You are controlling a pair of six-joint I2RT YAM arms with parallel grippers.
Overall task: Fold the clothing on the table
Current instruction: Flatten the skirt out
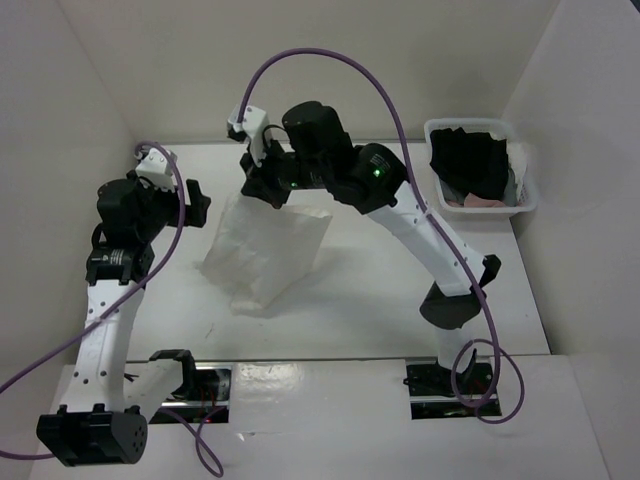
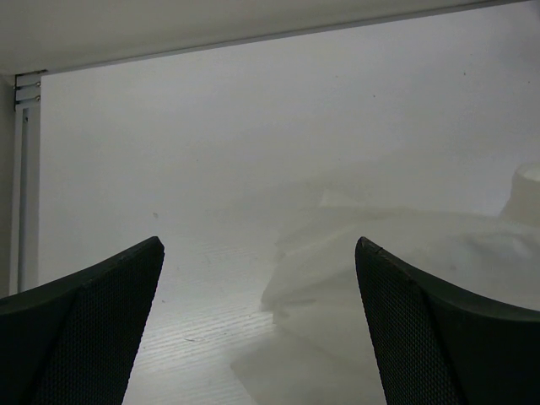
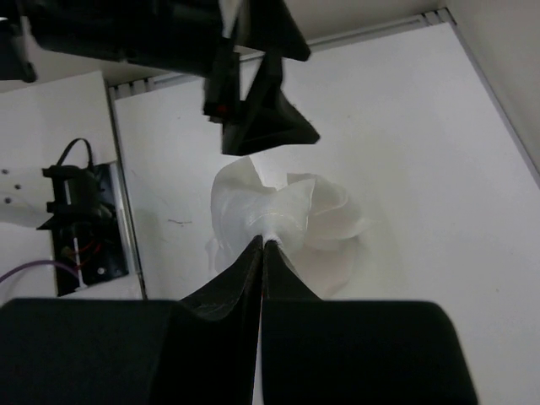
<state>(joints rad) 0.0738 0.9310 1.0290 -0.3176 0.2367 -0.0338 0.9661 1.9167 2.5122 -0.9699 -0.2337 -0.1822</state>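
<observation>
No readable text, label, brand, number or sign appears in any view.

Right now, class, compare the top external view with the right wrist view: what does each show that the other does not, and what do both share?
Only the top external view: the clear bin at the far right of the table, holding a black garment and a pink cloth. Only the right wrist view: the right claw pinched shut on a bunch of the white clothing, close up. Both: the clothing and the white table.
</observation>
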